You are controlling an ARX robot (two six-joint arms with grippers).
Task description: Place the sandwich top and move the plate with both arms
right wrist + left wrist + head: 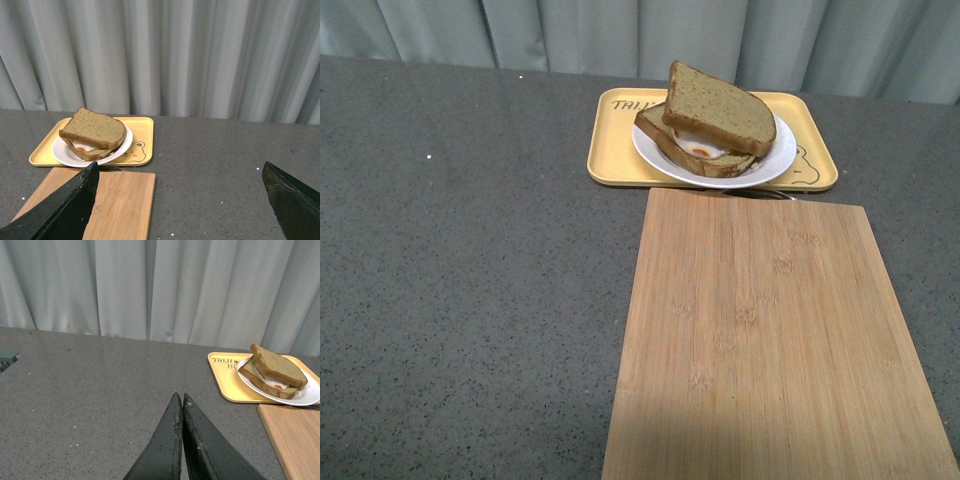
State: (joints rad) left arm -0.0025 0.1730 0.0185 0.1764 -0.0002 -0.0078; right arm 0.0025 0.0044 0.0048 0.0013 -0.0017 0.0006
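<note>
Left gripper (181,401) is hanging low over the grey table (470,300), jaws clenched on nothing. Right gripper (180,172) jaws are spread wide, released. Mid-frame, bare bamboo board (775,340). Upper centre, brown wholegrain sandwich top (718,108) is resting askew on the egg slice, round white plate (775,160) sitting on yellow rectangular tray (615,150), probably awaiting the two-arm lift.

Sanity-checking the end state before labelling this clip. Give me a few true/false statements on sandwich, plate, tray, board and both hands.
1. The sandwich top lies on the egg slice. True.
2. The plate sits on the bamboo board. False: it sits on the yellow tray, beyond the board.
3. The left hand is shut and holds nothing. True.
4. The right hand is shut on the plate. False: it is open, away from the plate.
5. Both hands show in the front view. False: neither does.
</note>
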